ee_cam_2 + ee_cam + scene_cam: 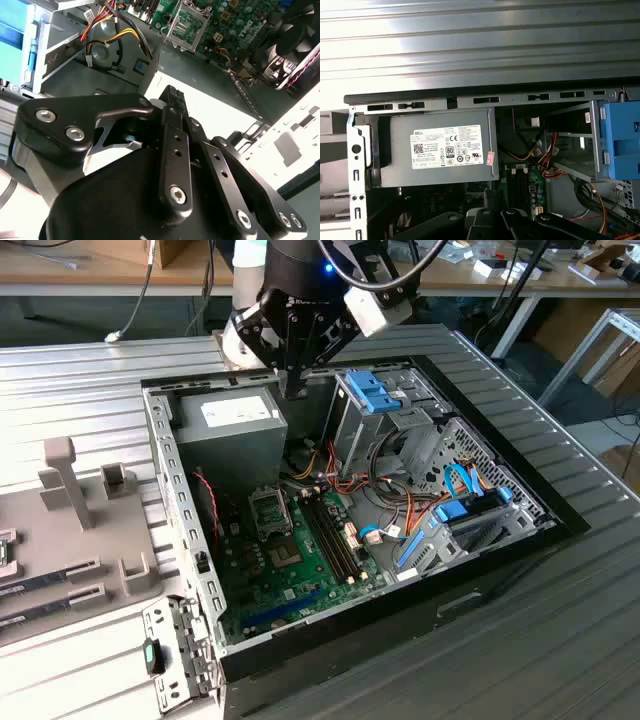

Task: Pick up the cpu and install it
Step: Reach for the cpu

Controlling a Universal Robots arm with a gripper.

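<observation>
Exterior view: closed fingers (293, 380) above power supply (230, 425).

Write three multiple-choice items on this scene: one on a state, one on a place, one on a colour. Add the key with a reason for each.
1. How does the computer case stand?
A. Upright and shut
B. On its side, panel on
C. On its side, open, motherboard bare

2. In the exterior view, where does the gripper hang?
A. Above the edge of the grey power supply
B. Above the motherboard's middle
C. Off the computer case altogether

3. What colour is the drive bracket next to the power supply?
A. Red
B. Blue
C. Yellow

Key:
1 C, the motherboard shows from above through the open side.
2 A, the gripper's tip sits at the power supply's edge, at the far end of the computer case.
3 B, the drive bracket is blue in the exterior and first wrist views.
</observation>
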